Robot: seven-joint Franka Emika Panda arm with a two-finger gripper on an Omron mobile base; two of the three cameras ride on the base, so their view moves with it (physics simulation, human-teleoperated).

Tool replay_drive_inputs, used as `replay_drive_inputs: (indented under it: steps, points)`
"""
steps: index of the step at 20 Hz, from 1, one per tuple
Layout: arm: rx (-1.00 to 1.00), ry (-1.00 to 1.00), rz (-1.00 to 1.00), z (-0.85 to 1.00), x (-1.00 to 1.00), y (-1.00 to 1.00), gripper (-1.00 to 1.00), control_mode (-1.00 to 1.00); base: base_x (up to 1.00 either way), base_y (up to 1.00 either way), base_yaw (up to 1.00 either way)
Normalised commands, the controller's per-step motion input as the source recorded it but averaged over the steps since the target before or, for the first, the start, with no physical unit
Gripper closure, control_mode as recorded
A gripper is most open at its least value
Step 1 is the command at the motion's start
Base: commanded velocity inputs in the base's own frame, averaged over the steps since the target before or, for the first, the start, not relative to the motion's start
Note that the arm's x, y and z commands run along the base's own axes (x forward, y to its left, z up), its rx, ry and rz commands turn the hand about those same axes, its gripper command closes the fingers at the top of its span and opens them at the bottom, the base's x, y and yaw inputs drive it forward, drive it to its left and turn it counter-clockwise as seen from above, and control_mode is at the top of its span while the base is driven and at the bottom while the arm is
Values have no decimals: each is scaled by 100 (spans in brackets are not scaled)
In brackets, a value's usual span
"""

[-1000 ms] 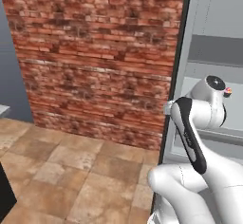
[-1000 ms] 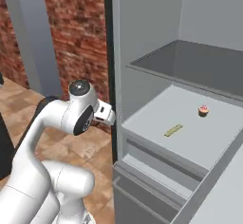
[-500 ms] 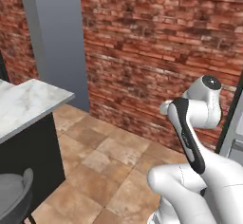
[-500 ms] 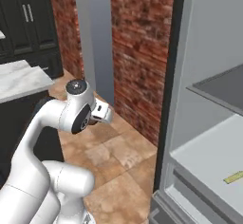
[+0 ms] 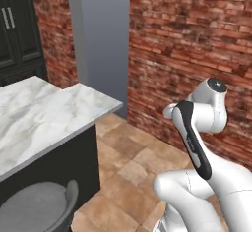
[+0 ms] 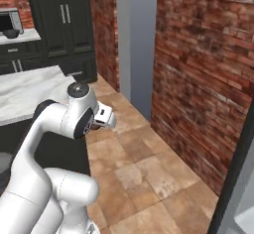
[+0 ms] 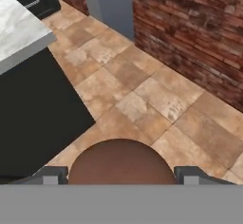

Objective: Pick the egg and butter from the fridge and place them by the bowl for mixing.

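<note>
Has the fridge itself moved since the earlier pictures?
No. The base turned left, so the whole view shifted; the fridge sits at the right edge beside the brick wall.

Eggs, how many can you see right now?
1. The egg sits between the gripper fingertips in the hand view, above the tiled floor. Others could be elsewhere, unseen.

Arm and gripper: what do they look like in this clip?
A glossy white arm of rounded segments, with dark round joint caps and a black strip along one link. The gripper has two small grey finger tips. No cables are visible.
</note>
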Motion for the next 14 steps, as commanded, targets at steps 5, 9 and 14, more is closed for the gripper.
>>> replay_drive_inputs:
  steps: [5, 9, 14]
  points:
    - [0, 0, 0, 0, 0, 0, 100, 100, 69, 36, 11]
    - [0, 0, 0, 0, 0, 0, 100, 100, 78, 26, 0]
    - [0, 0, 0, 0, 0, 0, 100, 100, 76, -4, 0]
